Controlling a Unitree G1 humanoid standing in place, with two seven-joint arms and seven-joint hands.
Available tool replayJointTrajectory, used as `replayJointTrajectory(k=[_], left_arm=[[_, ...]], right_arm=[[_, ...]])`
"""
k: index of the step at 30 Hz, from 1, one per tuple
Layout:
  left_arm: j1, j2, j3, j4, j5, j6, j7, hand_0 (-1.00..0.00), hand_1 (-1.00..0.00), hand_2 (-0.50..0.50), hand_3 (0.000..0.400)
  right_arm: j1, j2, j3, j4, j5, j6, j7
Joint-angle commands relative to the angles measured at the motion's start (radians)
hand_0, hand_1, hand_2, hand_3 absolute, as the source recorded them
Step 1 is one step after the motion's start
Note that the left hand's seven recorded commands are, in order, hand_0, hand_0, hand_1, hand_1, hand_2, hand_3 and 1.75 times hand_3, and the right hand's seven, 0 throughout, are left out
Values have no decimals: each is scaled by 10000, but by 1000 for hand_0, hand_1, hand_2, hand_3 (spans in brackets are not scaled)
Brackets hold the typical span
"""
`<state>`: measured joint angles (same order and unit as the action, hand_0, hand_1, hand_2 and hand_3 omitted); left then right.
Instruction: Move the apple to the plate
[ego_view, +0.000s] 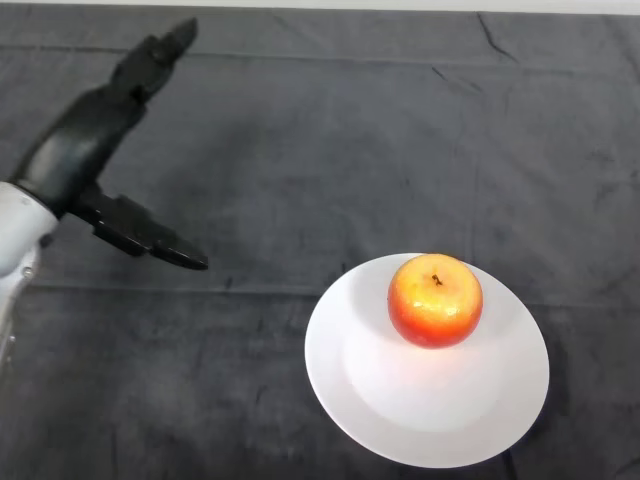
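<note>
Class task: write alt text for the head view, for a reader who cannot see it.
A red-orange apple sits on a white plate on a dark cloth. At upper left, the robot's black left hand is open, holding nothing, well apart from the plate.

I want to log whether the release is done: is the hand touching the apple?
Apart. The head view shows the hand open at the upper left, with a wide stretch of dark cloth between it and the apple on the plate.

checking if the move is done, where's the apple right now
In the head view the apple sits on the white plate, lower right of the dark cloth, well apart from the open left hand at upper left.
</note>
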<state>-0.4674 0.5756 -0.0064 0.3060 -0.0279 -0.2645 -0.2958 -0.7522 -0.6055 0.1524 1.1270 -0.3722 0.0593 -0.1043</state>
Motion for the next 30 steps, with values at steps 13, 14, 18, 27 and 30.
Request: replayJointTrajectory(k=[13,14,18,27,30], left_arm=[[606,951,1410,1368,-595,-1229,17,0,0,0,0],[623,995,1513,1539,-625,-1337,-1,0,0,0,0],[601,1111,1845,2275,-673,-1727,-3,0,0,0,0],[288,1311,2448,4207,-715,-2520,94,0,0,0,0],[205,1405,2646,4835,-742,-2762,132,0,0,0,0]], right_arm=[[550,-22,-116,-146,101,138,77],[548,-22,-116,-143,101,137,77],[539,-21,-115,-128,98,133,76],[508,-20,-109,-72,89,115,71],[494,-19,-106,-47,86,106,69]])
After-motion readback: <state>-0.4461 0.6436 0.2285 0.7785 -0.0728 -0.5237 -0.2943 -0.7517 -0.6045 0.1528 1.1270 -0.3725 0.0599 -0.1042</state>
